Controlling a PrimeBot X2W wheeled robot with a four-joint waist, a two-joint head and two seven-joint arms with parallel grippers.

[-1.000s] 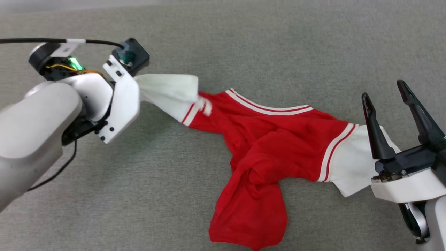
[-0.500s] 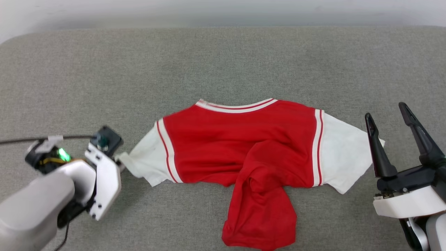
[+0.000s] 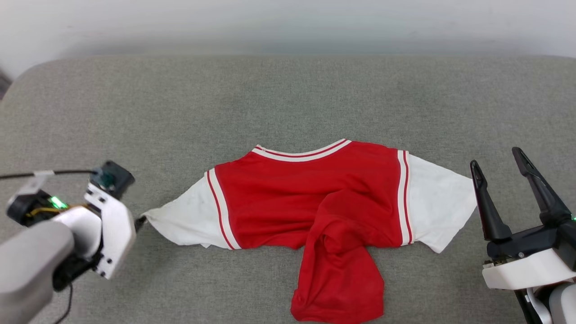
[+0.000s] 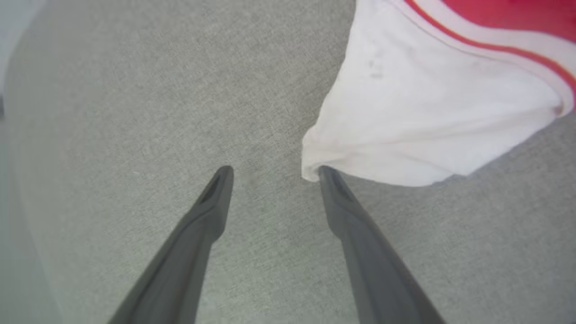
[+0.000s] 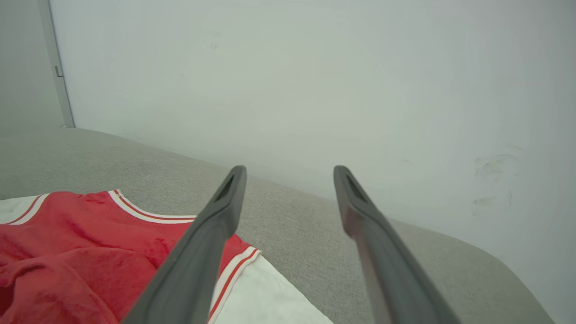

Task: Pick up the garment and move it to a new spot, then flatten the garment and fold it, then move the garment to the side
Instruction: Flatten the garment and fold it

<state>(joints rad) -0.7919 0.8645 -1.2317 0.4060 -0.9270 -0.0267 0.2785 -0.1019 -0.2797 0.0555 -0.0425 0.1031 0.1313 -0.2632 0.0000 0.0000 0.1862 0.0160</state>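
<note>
Garment (image 3: 310,198) lies on the grey padded surface (image 3: 288,99), roughly central in the head view, with its striped collar trim (image 3: 301,155) toward the far side. Both white sleeves are spread outward: the left sleeve (image 3: 180,222) toward the left arm, the right sleeve (image 3: 438,209) toward the right arm. The red body is not flat. Its lower part is gathered and twisted into a narrow bunch (image 3: 339,279) running toward the robot.

Left gripper (image 4: 272,173): fingers spread wide, nothing between them. In the left wrist view one fingertip (image 4: 326,175) meets the crumpled cuff of the left sleeve; the other is over bare surface.

Right gripper (image 3: 496,157): fingers wide apart and empty, positioned just beside the outer edge of the right sleeve. In the right wrist view they point toward the pale wall (image 5: 315,67) behind the surface.
</note>
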